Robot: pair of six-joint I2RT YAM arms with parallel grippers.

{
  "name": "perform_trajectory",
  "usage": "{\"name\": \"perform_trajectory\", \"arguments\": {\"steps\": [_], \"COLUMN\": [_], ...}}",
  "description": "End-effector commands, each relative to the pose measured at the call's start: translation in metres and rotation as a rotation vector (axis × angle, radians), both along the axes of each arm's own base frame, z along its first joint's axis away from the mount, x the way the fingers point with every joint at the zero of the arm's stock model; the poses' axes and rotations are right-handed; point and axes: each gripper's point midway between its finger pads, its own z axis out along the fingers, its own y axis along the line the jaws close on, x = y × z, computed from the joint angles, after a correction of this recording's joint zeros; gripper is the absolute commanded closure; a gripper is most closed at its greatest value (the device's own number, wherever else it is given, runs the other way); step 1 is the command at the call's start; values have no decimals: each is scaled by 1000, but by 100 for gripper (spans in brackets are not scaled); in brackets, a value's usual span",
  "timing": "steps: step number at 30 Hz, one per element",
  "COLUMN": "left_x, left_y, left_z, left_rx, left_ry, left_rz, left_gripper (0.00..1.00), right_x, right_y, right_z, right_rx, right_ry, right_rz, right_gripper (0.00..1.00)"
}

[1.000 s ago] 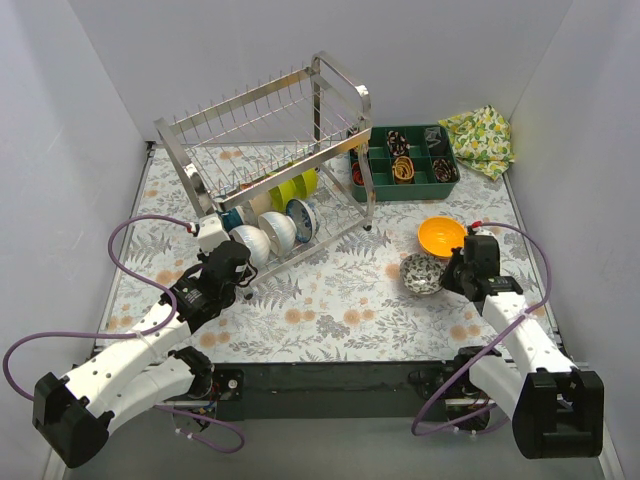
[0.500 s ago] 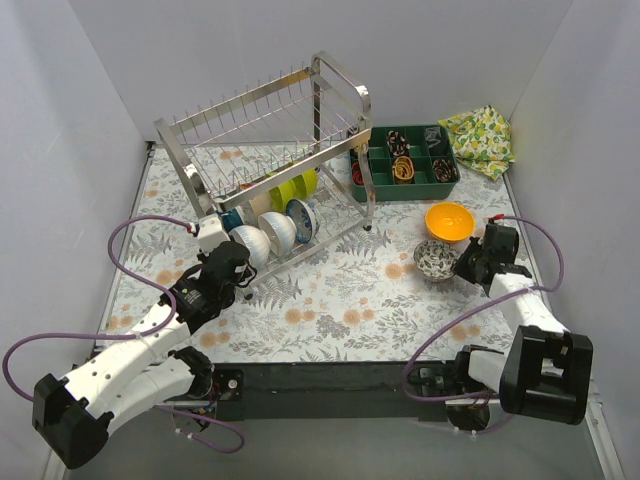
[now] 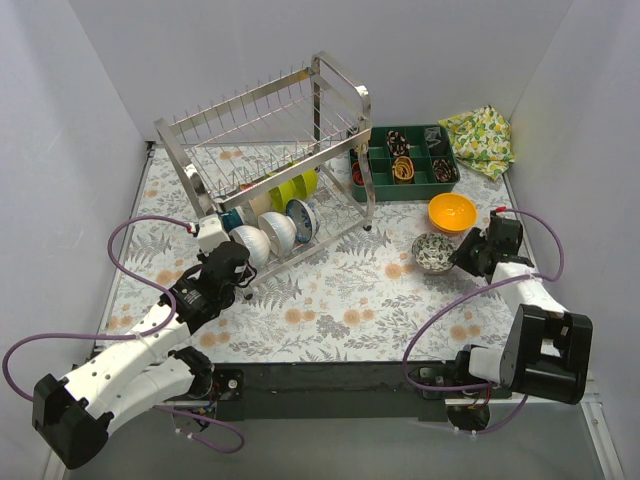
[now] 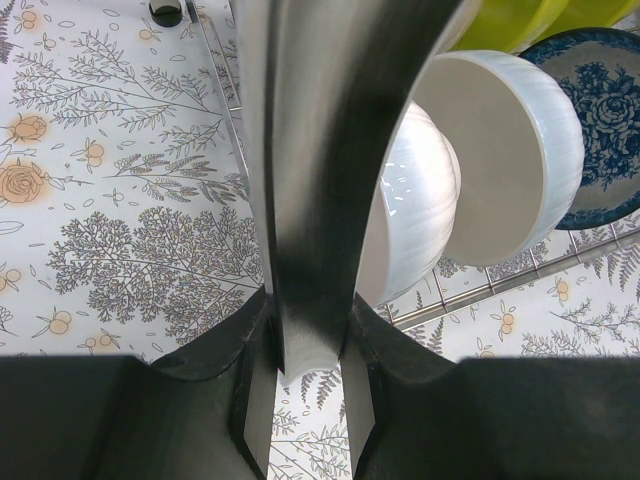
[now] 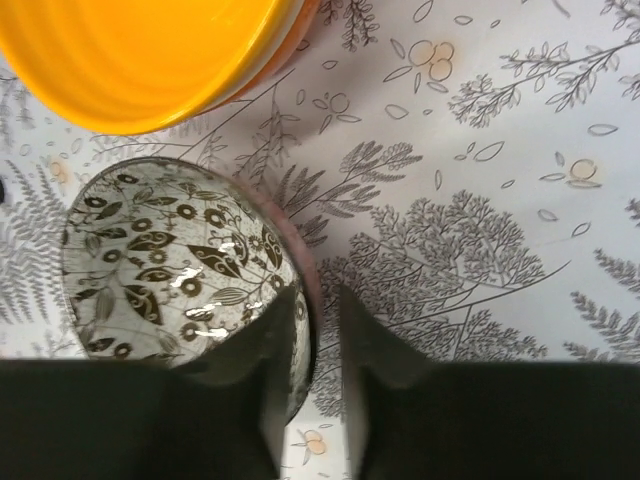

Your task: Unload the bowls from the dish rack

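The dish rack (image 3: pixel 260 130) stands at the back left, with white bowls (image 3: pixel 278 230), a blue-and-white bowl (image 3: pixel 303 218) and lime green bowls (image 3: pixel 293 188) on edge in its lower tier. My left gripper (image 3: pixel 243 266) is shut on a metal post of the rack, next to the nearest white bowl (image 4: pixel 320 150). A second white bowl (image 4: pixel 510 150) and the blue-and-white bowl (image 4: pixel 600 120) stand behind it. My right gripper (image 3: pixel 462 256) is opening at the rim of a black-and-white patterned bowl (image 5: pixel 170 260), which rests on the table beside an orange bowl (image 3: pixel 452 212).
A dark green compartment tray (image 3: pixel 420 190) sits right of the rack, just behind the orange bowl. A lemon-print cloth (image 3: pixel 480 138) lies in the back right corner. Grey walls close in both sides, and the right arm is near the right wall.
My right gripper has carried the patterned bowl back and to the right, and it now sits beside the orange bowl. The left arm has not moved.
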Motion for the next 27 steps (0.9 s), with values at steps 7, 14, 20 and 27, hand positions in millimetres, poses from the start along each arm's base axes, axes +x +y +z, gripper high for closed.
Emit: {"name": "perform_trajectory", "arguments": {"steps": [7, 14, 20, 27], "left_x": [2, 3, 3, -1], "left_y": [5, 5, 5, 6], "left_z": [24, 23, 24, 18], "left_rx": [-40, -35, -35, -24], "left_ry": [-78, -73, -76, -58], "left_rz": [34, 33, 34, 26], "left_gripper": [98, 98, 98, 97], "right_x": [3, 5, 5, 9], "right_y": [16, 76, 147, 229], "right_z": [73, 108, 125, 164], "right_rx": [-6, -66, -13, 61], "right_ry": [-235, -378, -466, -624], "right_rz": [94, 321, 498, 683], "right_gripper": [21, 1, 1, 1]}}
